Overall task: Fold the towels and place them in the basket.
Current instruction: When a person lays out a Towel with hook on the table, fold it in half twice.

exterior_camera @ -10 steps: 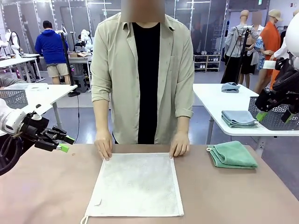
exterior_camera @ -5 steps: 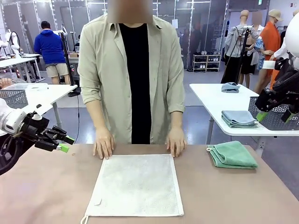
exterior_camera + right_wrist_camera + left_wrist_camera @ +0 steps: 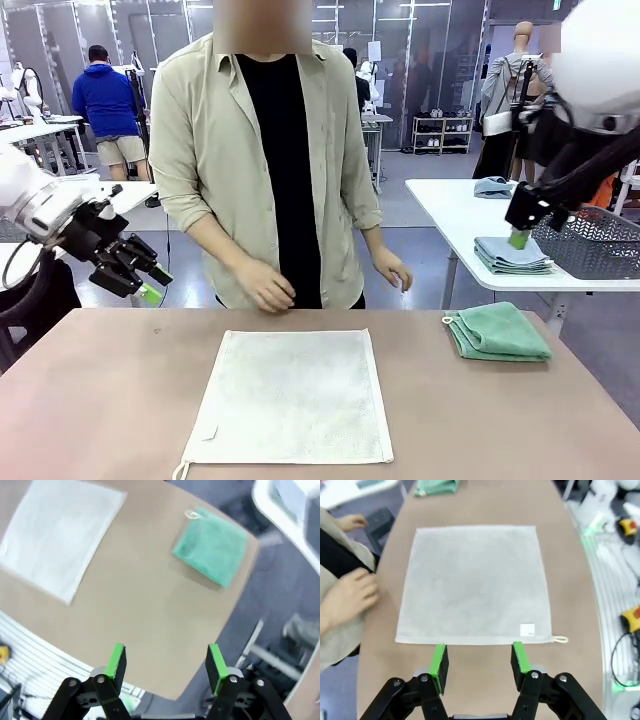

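1. The bench (image 3: 90, 400) lies below both end effectors, and neither touches it.
2. The person (image 3: 250, 150) stands at the far edge, between the two end effectors. Both of the person's hands (image 3: 268, 292) are lifted off the bench. In the left wrist view one hand (image 3: 352, 592) shows to the left of the green fingers.
3. The cream-white towel (image 3: 290, 395) lies spread flat in one layer. It is to the right of the left end effector (image 3: 150, 288) and below it. In the left wrist view the towel (image 3: 475, 580) has its near edge just beyond the fingertips.
4. The sea-green towel (image 3: 498, 332) lies folded on the bench, under the right end effector (image 3: 520, 236) and well apart from it. In the right wrist view the green towel (image 3: 212, 545) sits far ahead of the right-hand finger, with the cream towel (image 3: 60, 535) far ahead on the left.
5. The left end effector (image 3: 479, 655) is released: we see its jaws apart with only bare bench between them.
6. The right end effector (image 3: 167, 662) is released too, its jaws wide and holding nothing.
7. A small white label (image 3: 527, 629) sits at the cream towel's near corner, just beyond the right-hand finger in the left wrist view, and a hanging loop (image 3: 561, 640) pokes out beside it.
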`<state>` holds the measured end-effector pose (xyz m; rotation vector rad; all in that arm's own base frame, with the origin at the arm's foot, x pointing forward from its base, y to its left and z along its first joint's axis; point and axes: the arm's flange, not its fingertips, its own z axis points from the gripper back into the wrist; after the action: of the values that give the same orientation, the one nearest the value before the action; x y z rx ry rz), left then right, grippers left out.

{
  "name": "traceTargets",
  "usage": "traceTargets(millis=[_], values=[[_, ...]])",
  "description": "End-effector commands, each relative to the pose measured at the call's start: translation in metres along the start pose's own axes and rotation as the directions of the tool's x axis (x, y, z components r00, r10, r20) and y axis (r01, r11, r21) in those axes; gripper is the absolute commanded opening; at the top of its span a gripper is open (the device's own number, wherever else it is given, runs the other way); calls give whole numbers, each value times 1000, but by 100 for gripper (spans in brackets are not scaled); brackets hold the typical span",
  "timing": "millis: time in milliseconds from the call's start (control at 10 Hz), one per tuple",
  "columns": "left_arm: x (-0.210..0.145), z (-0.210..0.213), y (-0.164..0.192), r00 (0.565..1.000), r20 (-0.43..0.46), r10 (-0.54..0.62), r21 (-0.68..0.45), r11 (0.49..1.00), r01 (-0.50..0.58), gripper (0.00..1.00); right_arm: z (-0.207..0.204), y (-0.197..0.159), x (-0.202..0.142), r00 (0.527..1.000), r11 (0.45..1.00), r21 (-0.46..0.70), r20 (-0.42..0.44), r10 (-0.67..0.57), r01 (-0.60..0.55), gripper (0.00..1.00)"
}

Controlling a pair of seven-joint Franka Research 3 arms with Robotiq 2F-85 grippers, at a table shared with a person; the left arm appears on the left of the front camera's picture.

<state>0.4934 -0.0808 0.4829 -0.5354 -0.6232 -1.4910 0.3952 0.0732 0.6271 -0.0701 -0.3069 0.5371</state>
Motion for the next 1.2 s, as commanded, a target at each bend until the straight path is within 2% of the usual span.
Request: traceTargets(millis=[0, 200, 300, 500, 700, 800, 1000, 1100], values=[[30, -10, -30, 985, -169, 22, -14, 1000, -25, 65, -14, 40, 12, 944, 945, 15, -37, 328, -328, 80], [59, -27, -41, 973, -228, -40, -21, 999, 36, 65, -65, 91, 29, 807, 814, 76, -104, 581, -576, 80], [68, -36, -43, 965, -258, -39, -24, 999, 34, 65, -95, 108, 36, 737, 747, 89, -120, 665, -659, 80], [90, -62, -54, 921, -384, 61, 41, 998, -49, 65, -131, 140, 45, 637, 638, 112, -51, 769, -762, 80], [104, -88, -67, 873, -477, 106, 58, 994, -90, 65, -145, 170, 47, 574, 566, 134, 31, 818, -813, 80], [108, -107, -75, 836, -532, 133, 68, 991, -115, 65, -154, 181, 46, 548, 537, 153, 43, 835, -830, 80], [107, -137, -84, 783, -608, 131, 87, 991, -98, 65, -158, 187, 47, 533, 519, 169, 47, 845, -838, 80], [105, -144, -89, 780, -615, 117, 116, 992, -58, 65, -161, 189, 46, 525, 510, 185, 44, 850, -840, 80]])
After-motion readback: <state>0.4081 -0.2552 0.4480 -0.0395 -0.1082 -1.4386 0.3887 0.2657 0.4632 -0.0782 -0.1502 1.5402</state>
